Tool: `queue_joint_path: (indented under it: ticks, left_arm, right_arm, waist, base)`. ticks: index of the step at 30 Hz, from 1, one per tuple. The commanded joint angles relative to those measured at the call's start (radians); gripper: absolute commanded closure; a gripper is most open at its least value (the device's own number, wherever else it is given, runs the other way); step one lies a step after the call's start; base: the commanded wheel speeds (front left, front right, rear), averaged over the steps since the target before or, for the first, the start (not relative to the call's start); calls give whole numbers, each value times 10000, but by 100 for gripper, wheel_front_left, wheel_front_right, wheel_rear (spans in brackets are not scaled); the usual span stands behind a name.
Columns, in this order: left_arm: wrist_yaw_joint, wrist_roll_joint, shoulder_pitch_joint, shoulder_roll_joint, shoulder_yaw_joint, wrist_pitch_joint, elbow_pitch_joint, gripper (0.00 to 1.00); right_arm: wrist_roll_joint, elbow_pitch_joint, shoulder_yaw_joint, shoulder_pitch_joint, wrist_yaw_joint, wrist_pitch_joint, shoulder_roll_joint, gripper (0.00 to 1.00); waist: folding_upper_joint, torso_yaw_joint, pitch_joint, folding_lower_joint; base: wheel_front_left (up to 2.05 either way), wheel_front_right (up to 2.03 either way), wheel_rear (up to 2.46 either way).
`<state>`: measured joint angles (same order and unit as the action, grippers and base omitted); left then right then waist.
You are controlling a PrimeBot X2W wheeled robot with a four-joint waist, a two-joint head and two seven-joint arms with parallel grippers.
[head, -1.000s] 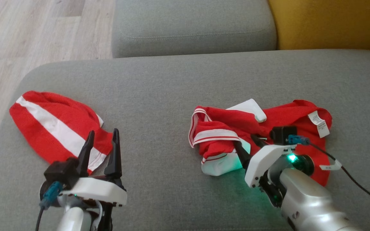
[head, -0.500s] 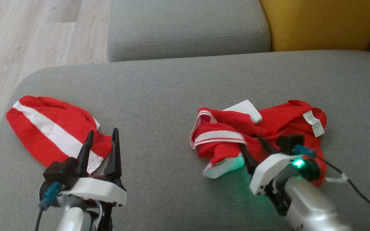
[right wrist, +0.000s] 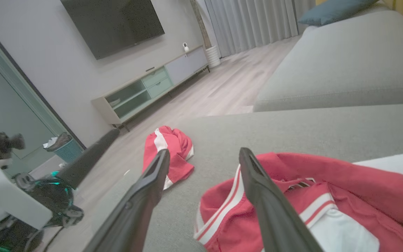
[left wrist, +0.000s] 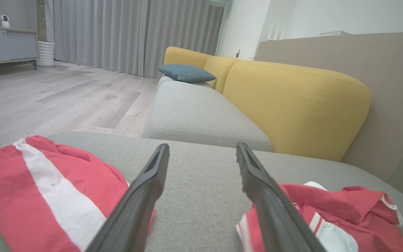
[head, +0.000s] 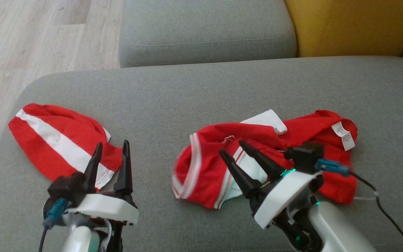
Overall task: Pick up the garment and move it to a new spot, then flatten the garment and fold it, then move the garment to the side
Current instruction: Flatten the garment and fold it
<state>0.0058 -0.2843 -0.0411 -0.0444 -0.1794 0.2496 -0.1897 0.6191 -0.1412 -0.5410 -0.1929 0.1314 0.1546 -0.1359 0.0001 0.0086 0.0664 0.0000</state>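
Operator: Currently, what is the status of both end effectors?

Technician: On the right gripper the fingers are spread wide with nothing between them, poised over the left part of the garment. Contact with the cloth cannot be confirmed. On the left gripper the fingers are likewise apart and empty, hovering at the near edge of the second red cloth.

Operator: Location of the garment?

Technician: It lies crumpled on the grey seat cushion, right of centre and well apart from the second red cloth. Layers overlap. A white panel and a care label are turned outward.

Operator: List the failure modes.

Technician:
1. A pinch into the bunched middle is likely to gather several layers, so the garment would lift as a lump and resist flattening. Cause: no single edge is exposed under the fingers.
2. In the right wrist view, one finger is over bare cushion and the other over the striped hem. Closing there may nip only a thin fold, which could slip out on lifting.
3. The wrist cable trails across the cushion beside the garment's right end. A drag to the right could snag it.
4. The left gripper sits close to the second red cloth. An advance could catch the wrong item.
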Motion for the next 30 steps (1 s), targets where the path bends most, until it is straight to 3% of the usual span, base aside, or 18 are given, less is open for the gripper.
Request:
queue_joint_path:
  ticks: [1,8,13,17,23,30]
  left_arm:
    - [-17,75,-392,-58,388,122,305,0]
    - [-43,95,-398,-58,385,122,382,0]
    - [-53,95,-306,-58,337,122,488,0]
    - [-53,35,-189,-58,234,122,512,0]
    - [-41,1,-51,-58,84,122,531,0]
    - [-140,35,-215,-58,-100,122,452,0]
  right_arm:
    - [-87,890,136,-242,-7,61,117,0]
    - [-1854,1772,2199,724,-7,-94,421,0]
    - [-3243,1514,3983,1472,-7,-827,727,0]
    - [-3704,1034,4994,2072,-7,-1377,840,0]
    - [-3392,169,5164,2296,-7,-1993,853,0]
    - [-3191,-527,4958,1210,-7,-1979,854,0]
  waist:
    - [-1,7,2,0]
    - [-1,-4,47,0]
    - [-1,-82,38,0]
    - [-1,-129,12,0]
    - [-1,-118,-119,0]
    - [-1,363,-487,0]
  base:
    - [0,0,0]
    - [0,0,0]
    - [0,0,0]
    - [0,0,0]
    - [0,0,0]
    - [0,0,0]
